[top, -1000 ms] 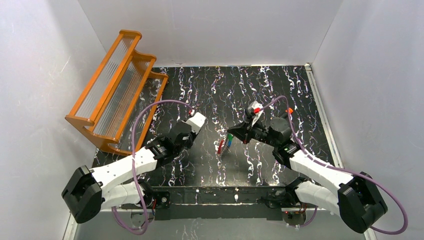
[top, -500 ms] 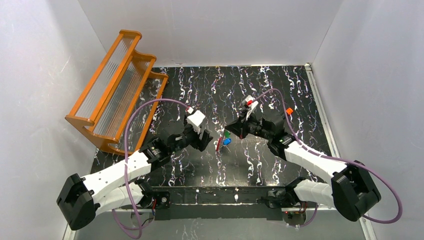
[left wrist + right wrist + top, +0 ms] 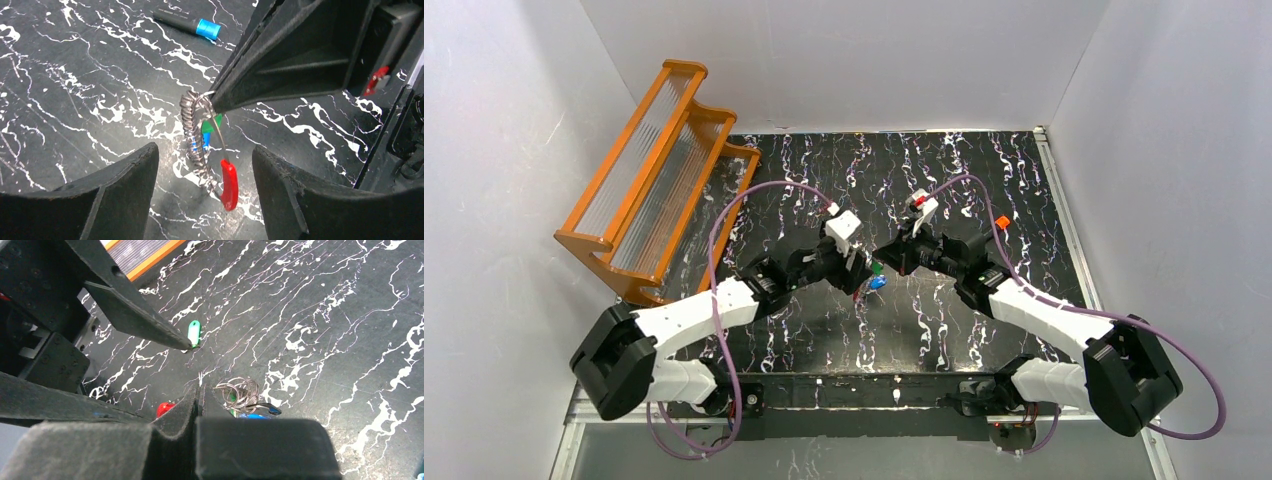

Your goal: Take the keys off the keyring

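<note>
Top cam: high above the bench's (image 3: 984, 170) near edge, looking down on all of it. Wrist cams: close in, facing each other over bench centre. All three share the keyring (image 3: 193, 140).

place: robot lab cell | white enclosure walls (image 3: 854, 60) | black marbled tabletop (image 3: 984, 170)
</note>
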Tool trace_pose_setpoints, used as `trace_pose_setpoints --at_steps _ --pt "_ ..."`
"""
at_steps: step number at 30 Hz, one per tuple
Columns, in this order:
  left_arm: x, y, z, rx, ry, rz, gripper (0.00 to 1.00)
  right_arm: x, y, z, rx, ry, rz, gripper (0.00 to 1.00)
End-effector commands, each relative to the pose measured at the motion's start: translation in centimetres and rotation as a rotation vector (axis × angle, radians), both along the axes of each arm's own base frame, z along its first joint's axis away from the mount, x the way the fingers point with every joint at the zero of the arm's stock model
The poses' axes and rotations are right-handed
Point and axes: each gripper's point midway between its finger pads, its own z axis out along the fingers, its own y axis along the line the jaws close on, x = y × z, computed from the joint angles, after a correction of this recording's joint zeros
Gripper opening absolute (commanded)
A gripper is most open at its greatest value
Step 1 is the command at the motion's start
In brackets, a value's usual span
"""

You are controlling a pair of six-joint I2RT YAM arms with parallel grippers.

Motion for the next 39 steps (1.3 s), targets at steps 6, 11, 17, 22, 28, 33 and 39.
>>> trace_pose_setpoints --at_steps 6,11,17,22,28,33,39 --pt "1.5 -2.9 0.7 0.001 -0.034 -0.083 0.38 0.9 1.0 2.7 0.069 -0.036 -0.019 0.01" --pt "1.2 -2.0 0.8 0.003 -0.073 -0.091 0.00 0.7 0.4 3.3 0.089 -0.082 -0.042 0.09" --pt "1.6 -0.3 1.9 -0.016 -0.103 -0.042 0.00 0.3 -2.0 2.9 0.023 -0.221 -0.084 0.31" --pt "1.5 -0.2 3.0 -0.033 -0.103 -0.035 0.00 -0.6 -3.3 2.1 -0.016 -0.340 -0.069 0.45" --pt "1.6 0.2 4.0 -0.089 -0.063 0.031 0.00 -2.5 -3.2 1.6 0.035 -0.447 0.004 0.53" --pt "1.7 0.1 4.7 -0.137 -0.031 0.066 0.00 -3.1 -1.8 0.9 0.070 -0.472 0.092 0.54" --pt "2.0 0.9 5.6 -0.148 -0.056 0.109 0.00 -2.3 -1.2 -2.0 0.032 -0.430 0.102 0.53"
